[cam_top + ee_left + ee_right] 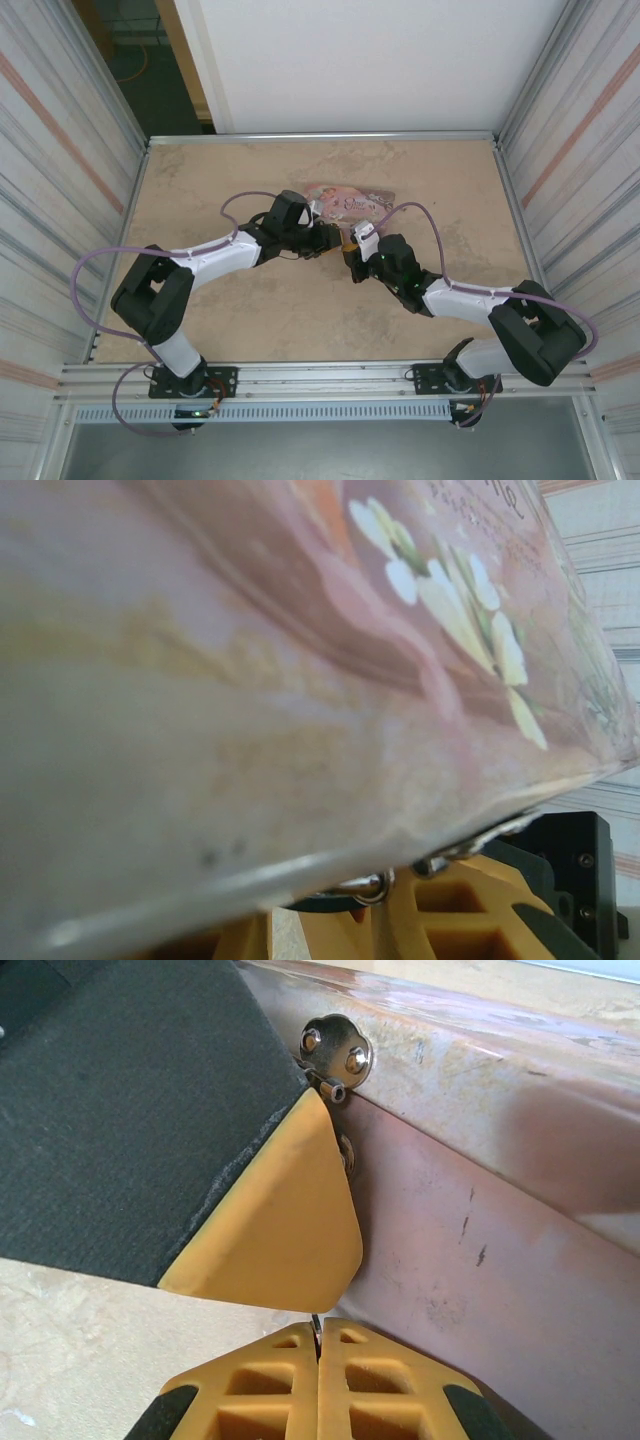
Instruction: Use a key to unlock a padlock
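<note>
The right gripper (318, 1340) is pinched shut on a thin metal sliver, likely the key (317, 1326), close to the left gripper (327, 241), whose grip I cannot tell. Insertion seems in hand. The padlock is hidden, presumably by the hasp (337, 1050) on the tin (500, 1260), so the next move calls for fine alignment with its keyhole.

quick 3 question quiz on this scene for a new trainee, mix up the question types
1. True or false: the jaws of the right gripper stand wide open.
2. The riveted metal clasp sits on: A) pink tin B) blue bowl C) wooden crate.
3. Fill in: the tin's lid is printed with pale ____.
Key: 1 false; 2 A; 3 flowers.
</note>
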